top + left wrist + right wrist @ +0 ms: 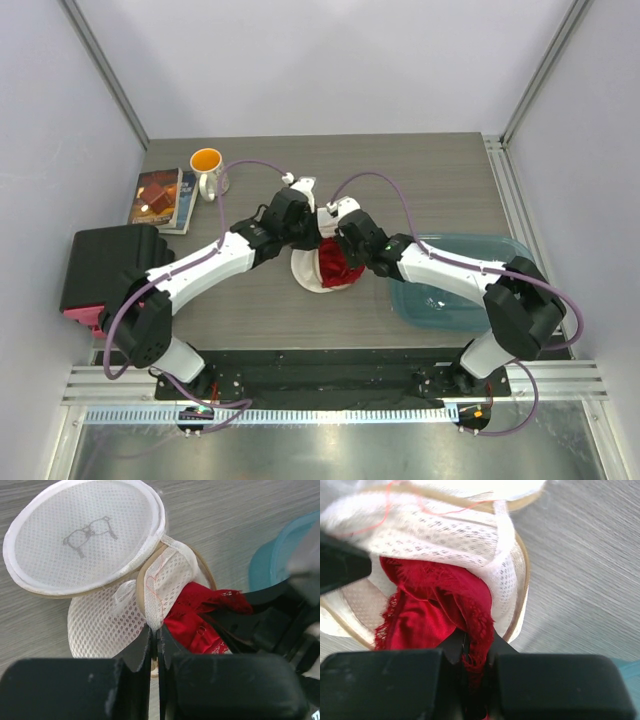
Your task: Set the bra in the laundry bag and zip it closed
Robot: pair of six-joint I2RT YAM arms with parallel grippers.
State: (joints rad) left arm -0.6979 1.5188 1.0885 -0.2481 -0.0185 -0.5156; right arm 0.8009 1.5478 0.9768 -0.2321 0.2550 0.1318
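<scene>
Near the middle of the grey wood-grain table (430,170), a little toward its near edge, lies the white round mesh laundry bag (85,535) with its tan zipper rim. Its mouth gapes, and the flat circular face with the dark glasses-like mark is tipped back like a lid. A red lace bra (430,610) is bunched in the opening. It seems to be partly inside and partly over the rim, though from above the arms hide much of it. The left gripper (155,630) is clenched on the bag's mesh edge right at the zipper rim. The right gripper (466,647) is pinched tight on a fold of the bra's lace. A teal plastic tub (455,290) stands at the right edge. A white mug (207,165) with an orange inside and a brown book (160,197) sit by the far left corner. A black box (105,265) sits at the left edge.
</scene>
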